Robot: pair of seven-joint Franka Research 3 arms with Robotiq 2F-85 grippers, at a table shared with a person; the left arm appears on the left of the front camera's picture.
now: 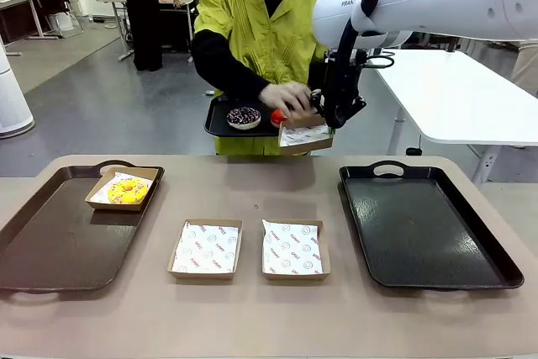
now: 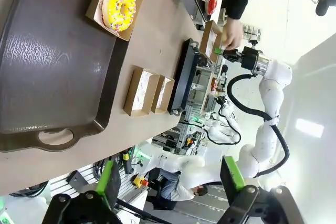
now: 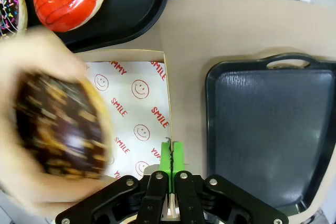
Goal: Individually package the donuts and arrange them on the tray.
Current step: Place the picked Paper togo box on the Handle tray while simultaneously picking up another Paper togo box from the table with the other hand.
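The black rectangular plastic tray (image 1: 429, 233) on the right is left bare, so its whole floor can be reached from above. On the brown plastic tray (image 1: 50, 241) on the left, only the far right corner is taken, by a square cardboard box (image 1: 102, 184) with a yellow-iced donut (image 1: 128, 192). Between the trays, a left open paper-lined box (image 1: 207, 249) and a right open paper-lined box (image 1: 292, 249) are set side by side with a narrow gap; bare table (image 1: 252, 187) is found behind them. The middle of the far edge is blocked by the right gripper (image 3: 171, 153), clamped on a lifted paper-lined box (image 3: 136, 103), by a person's hand (image 1: 286, 96) over it, and by a small black tray (image 1: 220, 124) behind.
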